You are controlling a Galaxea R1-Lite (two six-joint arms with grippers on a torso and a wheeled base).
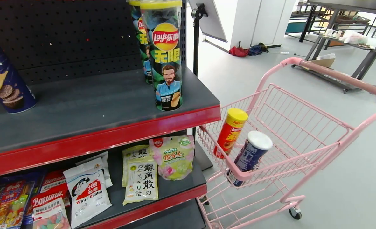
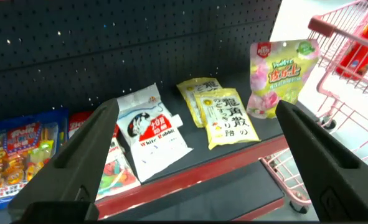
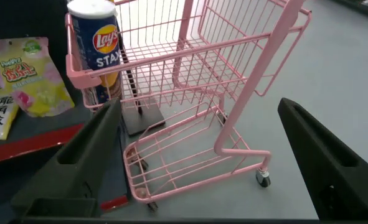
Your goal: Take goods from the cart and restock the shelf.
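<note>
A pink cart [image 1: 334, 76] stands to the right of the shelf. Two chip cans lean in its front corner: a red one with a yellow lid [image 1: 231, 132] and a dark blue one with a white lid [image 1: 250, 156]. The upper shelf board [image 1: 89, 105] carries green chip cans [image 1: 164, 57] at its right end and a blue can [image 1: 3, 79] at its left edge. My left gripper [image 2: 196, 162] is open and empty, facing the lower shelf's snack bags [image 2: 149, 134]. My right gripper [image 3: 202, 162] is open and empty, hanging over the floor beside the cart [image 3: 233, 74], apart from the blue can [image 3: 98, 56].
The lower shelf holds a white bag [image 1: 87, 190], yellow bags [image 1: 142, 178] and a pink-green bag [image 1: 174, 157] at its right end. A wide stretch of the upper board is bare between the cans. Grey floor lies beyond the cart, with tables [image 1: 350, 38] in the far room.
</note>
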